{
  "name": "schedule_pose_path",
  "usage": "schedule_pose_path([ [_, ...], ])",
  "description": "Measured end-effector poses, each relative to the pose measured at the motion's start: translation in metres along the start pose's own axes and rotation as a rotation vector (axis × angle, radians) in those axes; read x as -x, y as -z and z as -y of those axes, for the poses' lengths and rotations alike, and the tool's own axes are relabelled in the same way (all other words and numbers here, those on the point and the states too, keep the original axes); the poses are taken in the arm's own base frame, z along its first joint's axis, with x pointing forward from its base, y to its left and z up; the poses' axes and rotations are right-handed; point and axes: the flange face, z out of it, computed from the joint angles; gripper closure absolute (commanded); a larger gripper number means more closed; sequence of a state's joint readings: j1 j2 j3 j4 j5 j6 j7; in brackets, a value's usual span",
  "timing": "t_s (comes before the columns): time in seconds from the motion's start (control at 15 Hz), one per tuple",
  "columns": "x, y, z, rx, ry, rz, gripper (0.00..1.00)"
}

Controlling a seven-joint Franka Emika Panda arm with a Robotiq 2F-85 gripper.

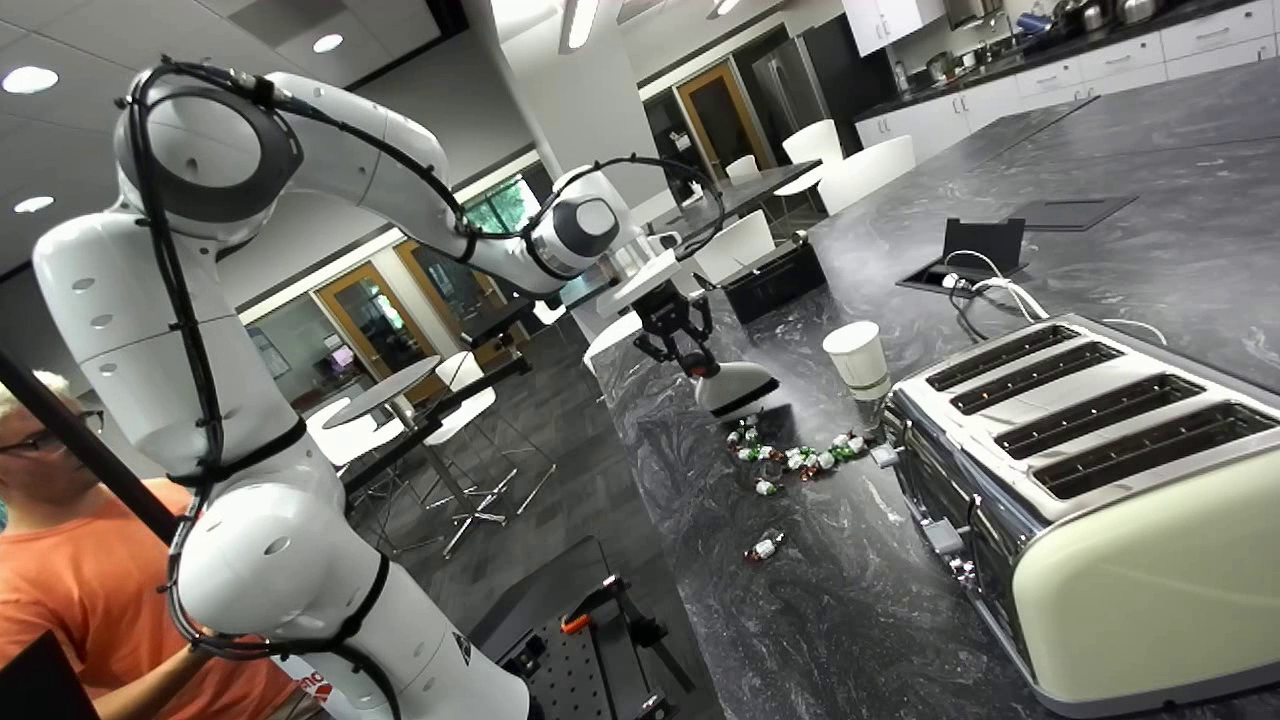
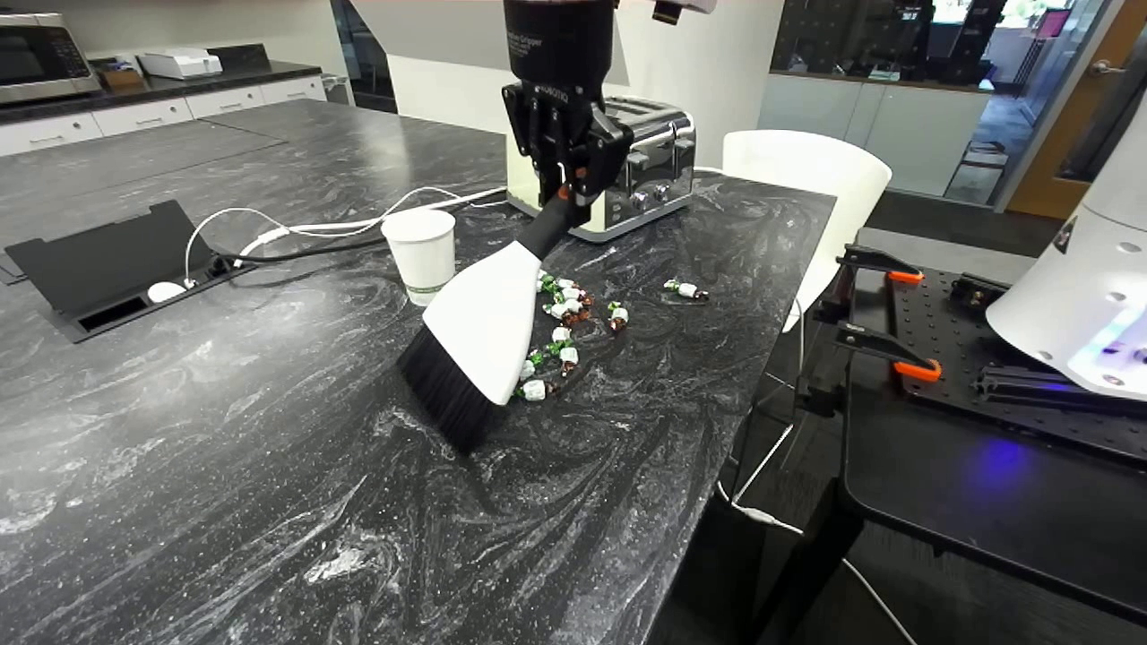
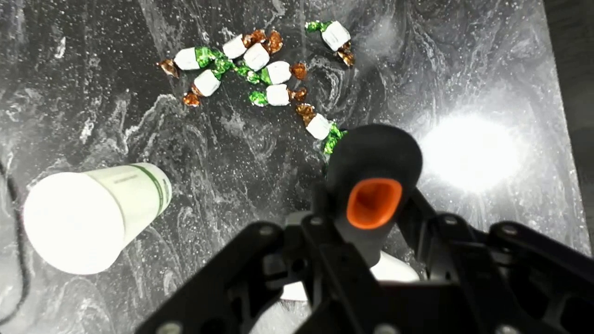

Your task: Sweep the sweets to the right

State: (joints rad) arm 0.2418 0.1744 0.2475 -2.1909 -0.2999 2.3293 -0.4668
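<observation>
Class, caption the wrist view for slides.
Black gripper holding a black-handled brush near white twist-wrapped sweets and a tapered white paper cup.

Cream-and-chrome four-slot toaster (image 1: 1130, 600) and white paper cup (image 2: 421, 251) on a black marble-patterned counter (image 2: 269, 502)

The cup stands upright, apart from the toaster, a thin green band (image 2: 425, 289) near its foot; in an exterior view, white cables (image 2: 305, 230) trail from a black flip-lid socket box (image 2: 112, 260) toward the toaster, a white curved-back chair (image 2: 806, 170) stands by the counter's edge, and a silver-and-black microwave (image 2: 40, 58) sits on a dark worktop (image 2: 255, 76) behind
</observation>
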Motion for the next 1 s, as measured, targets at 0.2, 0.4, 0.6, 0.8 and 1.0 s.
schedule_pose_path([
  [0.2, 0.015, -0.012, -0.017, -0.015, 0.04, 0.015, 0.85],
  [0.4, 0.029, -0.02, -0.031, -0.027, 0.084, 0.026, 0.85],
  [0.6, 0.041, -0.027, -0.039, -0.038, 0.12, 0.037, 0.85],
  [0.8, 0.055, -0.037, -0.043, -0.051, 0.126, 0.064, 0.85],
  [1.0, 0.075, -0.049, -0.047, -0.06, 0.118, 0.107, 0.85],
])
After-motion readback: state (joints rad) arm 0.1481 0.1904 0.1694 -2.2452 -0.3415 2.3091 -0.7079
